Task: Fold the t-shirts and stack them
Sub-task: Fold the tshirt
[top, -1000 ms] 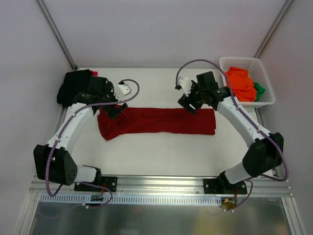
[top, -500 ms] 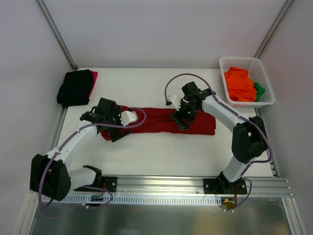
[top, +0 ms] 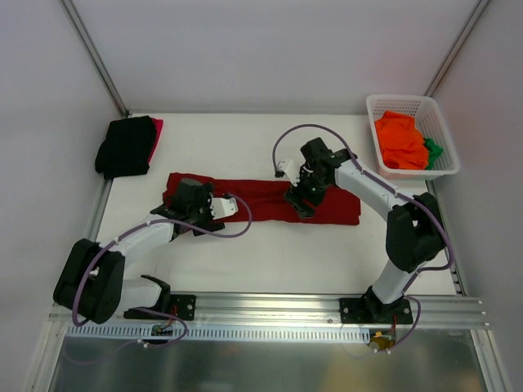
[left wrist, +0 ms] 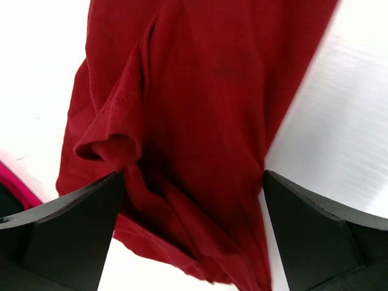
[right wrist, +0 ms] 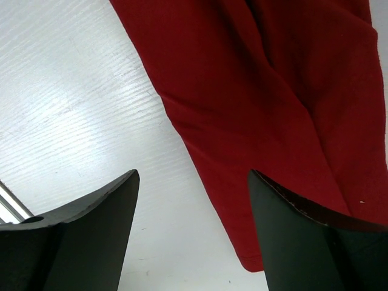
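At the far left corner of the desk [top: 270, 253] lies a folded black shirt [top: 124, 147], with a bright pink shirt [top: 157, 129] showing at its right edge. Just right of them, the dark red shirt [top: 261, 200] lies flat on the desk, folded lengthwise into a long band across the middle. The left arm [top: 139, 237] is low over the band's left end. The left jaws stand wide open there, gripping nothing; in the wrist view a sleeve [left wrist: 112, 121] and the bunched end of the cloth lie between them. The right arm [top: 368, 184] comes in over the band right of its middle. The right jaws are open too and hold nothing, straddling an edge of the shirt with bare desk on one side. At the far right, a white basket [top: 384, 102] holds an orange shirt [top: 400, 139] and a green shirt [top: 433, 149].
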